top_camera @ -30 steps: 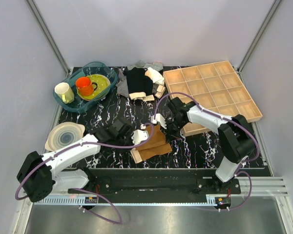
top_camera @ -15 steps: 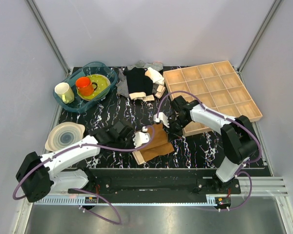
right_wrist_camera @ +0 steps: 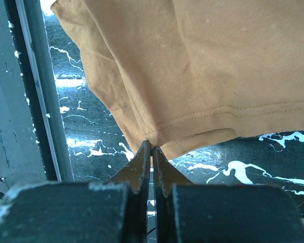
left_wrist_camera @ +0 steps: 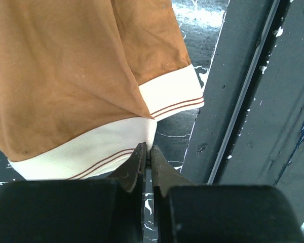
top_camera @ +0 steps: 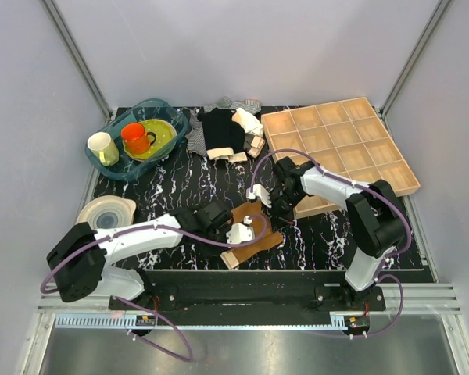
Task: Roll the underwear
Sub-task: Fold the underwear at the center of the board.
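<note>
The underwear (top_camera: 261, 238) lies unrolled toward 6 o'clock on the table (top_camera: 180, 176), so this looks like the grasp-and-straighten step. The left gripper (left_wrist_camera: 148, 152) is pinched tight on the waistband (left_wrist_camera: 86, 152) at its 6 o'clock end, and the right gripper (right_wrist_camera: 151, 147) on the leg hem (right_wrist_camera: 207, 119) at 3. Next, one end probably needs turning over onto the cloth, evenly and without slipping.

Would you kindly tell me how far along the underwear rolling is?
Done: the left claw grips the underwear by its pale waistband, the right claw by the brown hem. In hand: it spans between them, unrolled. Left: all the rolling; no roll shows yet.
</note>
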You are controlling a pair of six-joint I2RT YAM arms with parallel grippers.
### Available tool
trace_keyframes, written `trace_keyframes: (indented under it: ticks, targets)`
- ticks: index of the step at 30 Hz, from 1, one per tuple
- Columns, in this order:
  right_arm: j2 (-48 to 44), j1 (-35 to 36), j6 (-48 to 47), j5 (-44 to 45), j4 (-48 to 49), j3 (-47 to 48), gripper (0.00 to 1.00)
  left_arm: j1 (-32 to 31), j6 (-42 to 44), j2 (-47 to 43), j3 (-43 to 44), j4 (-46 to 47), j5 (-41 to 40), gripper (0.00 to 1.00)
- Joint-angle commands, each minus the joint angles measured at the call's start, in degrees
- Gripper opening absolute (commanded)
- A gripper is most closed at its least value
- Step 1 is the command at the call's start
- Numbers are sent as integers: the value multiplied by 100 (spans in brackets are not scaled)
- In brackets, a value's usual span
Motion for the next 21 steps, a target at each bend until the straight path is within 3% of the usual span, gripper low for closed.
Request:
trace_keyframes:
  ticks: [1,13,21]
  targets:
    - [39,-46,-131,160,-95,44,6,-98,-233,184,272,202,-29,7]
    - [13,-81,-131,178,-86,35,8,-160,-673,624,615,194,-354,11]
    - [-330,-301,-26,2,-60,325,8,-142,-875,159,721,53,-846,8]
